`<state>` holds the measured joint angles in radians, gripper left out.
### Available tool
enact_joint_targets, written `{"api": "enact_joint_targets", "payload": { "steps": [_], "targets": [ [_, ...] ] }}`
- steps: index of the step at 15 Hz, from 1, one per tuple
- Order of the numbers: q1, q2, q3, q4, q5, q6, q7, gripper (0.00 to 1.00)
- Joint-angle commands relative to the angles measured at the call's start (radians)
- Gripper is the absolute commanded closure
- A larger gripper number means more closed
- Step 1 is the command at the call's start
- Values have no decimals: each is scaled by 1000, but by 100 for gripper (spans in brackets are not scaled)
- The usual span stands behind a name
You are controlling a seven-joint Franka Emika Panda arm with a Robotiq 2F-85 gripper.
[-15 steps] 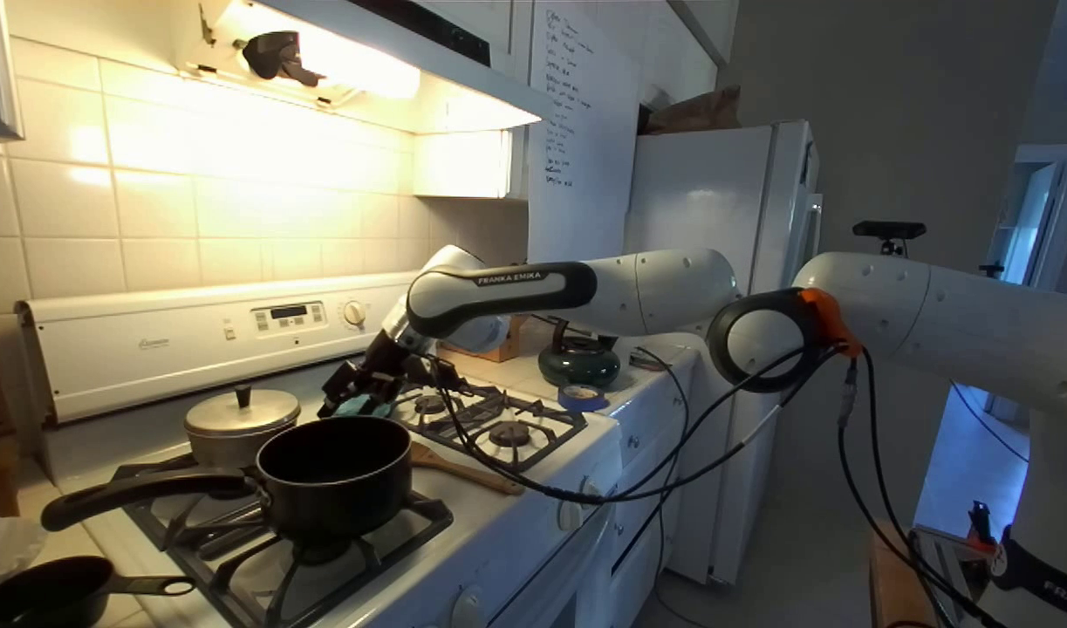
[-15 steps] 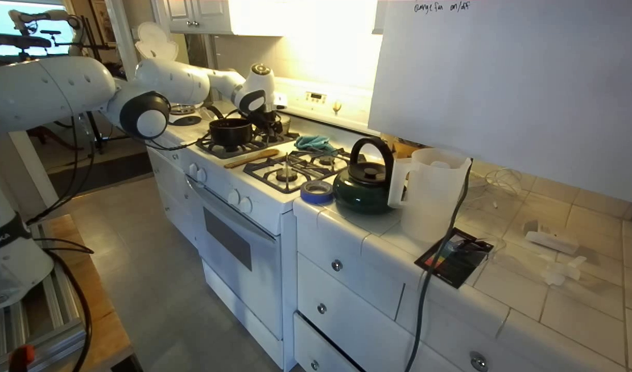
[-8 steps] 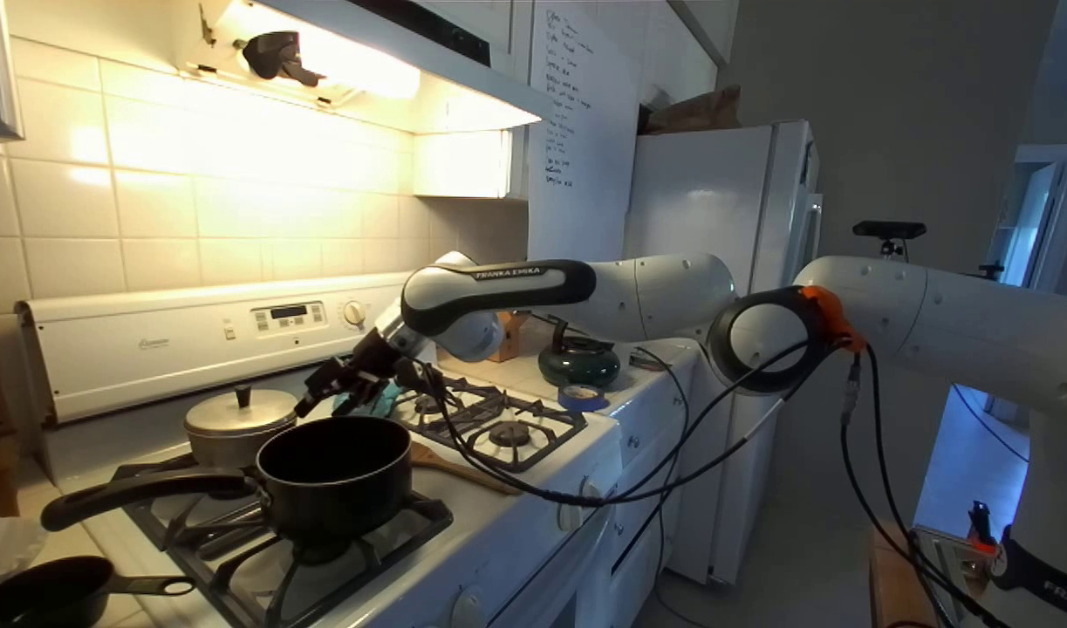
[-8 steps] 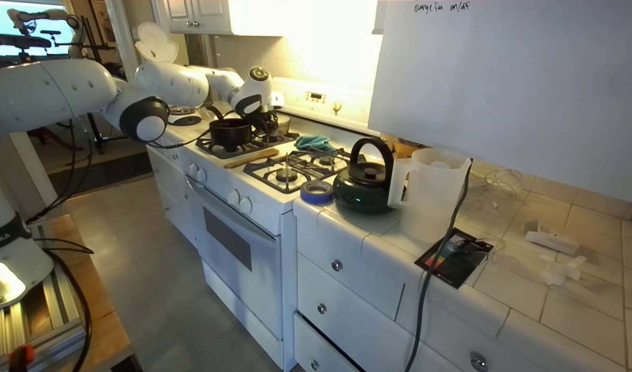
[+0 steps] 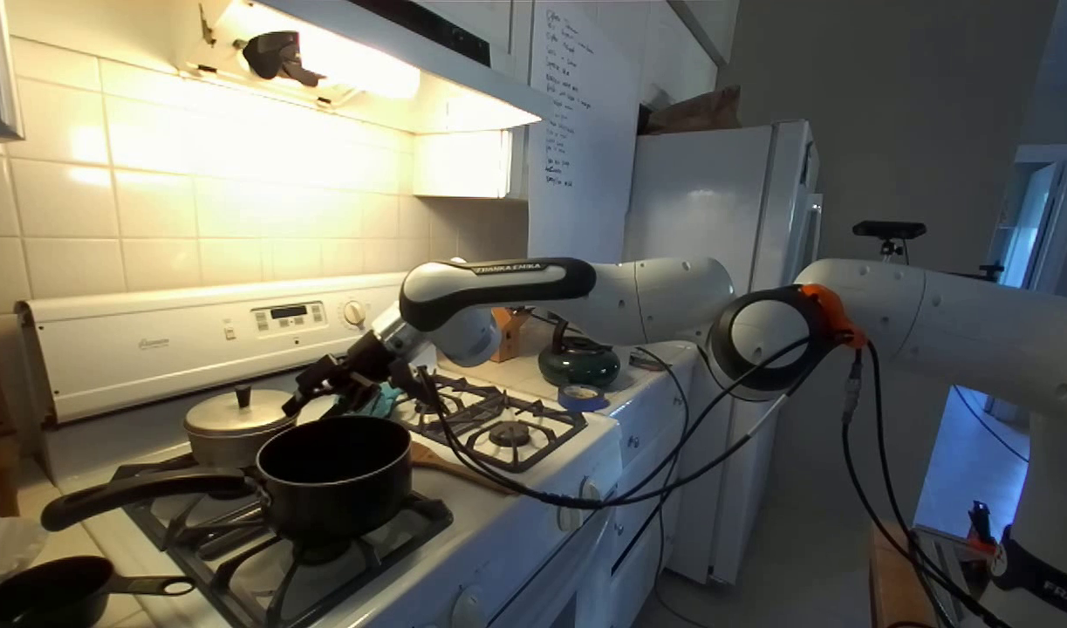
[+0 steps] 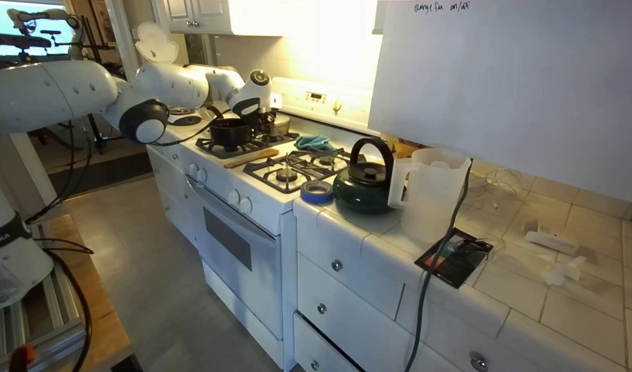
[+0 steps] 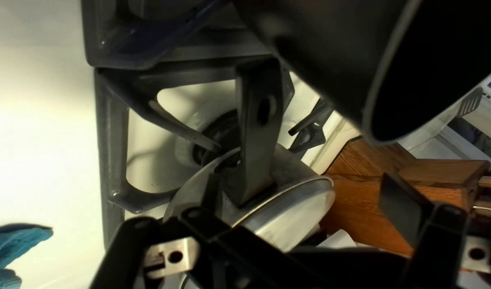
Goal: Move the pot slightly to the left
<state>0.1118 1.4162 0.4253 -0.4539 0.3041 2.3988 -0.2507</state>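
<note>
The large black pot [image 5: 337, 497] stands upright on a burner grate at the front of the stove, its long handle toward the left in this exterior view. It also shows in an exterior view [image 6: 230, 135]. In the wrist view its dark wall [image 7: 329, 48] and rim fill the upper right. My gripper [image 5: 317, 405] is just behind the pot, near its far rim and close to the lidded pot; it also shows in an exterior view [image 6: 259, 124]. In the wrist view the gripper [image 7: 300, 180] has its fingers spread wide, with nothing held between them.
The lidded pale pot [image 5: 241, 436] stands behind the black pot; a dark bar with a hole [image 7: 257, 132], seemingly its handle, rises in the wrist view. A wooden spoon [image 5: 468, 471], teal cloth [image 6: 316, 143], kettle [image 6: 365, 186] and small black cup [image 5: 53, 593] are around.
My gripper has moved left in an exterior view, toward the gap between the lidded pot and the black pot. The black pot has not moved.
</note>
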Motion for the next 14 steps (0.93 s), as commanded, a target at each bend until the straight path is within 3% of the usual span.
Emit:
{"api": "enact_joint_targets", "payload": {
  "steps": [1, 5, 9, 10, 12, 14],
  "targets": [
    [0, 26, 25, 30, 46, -3, -23, 0],
    [-2, 30, 2, 26, 43, -10, 56, 0],
    [-11, 38, 22, 30, 56, -28, 38, 3],
    [-12, 39, 25, 30, 61, -32, 38, 26],
    [-11, 38, 24, 29, 65, -37, 42, 30],
    [-11, 38, 23, 29, 68, -38, 45, 46]
  ]
}}
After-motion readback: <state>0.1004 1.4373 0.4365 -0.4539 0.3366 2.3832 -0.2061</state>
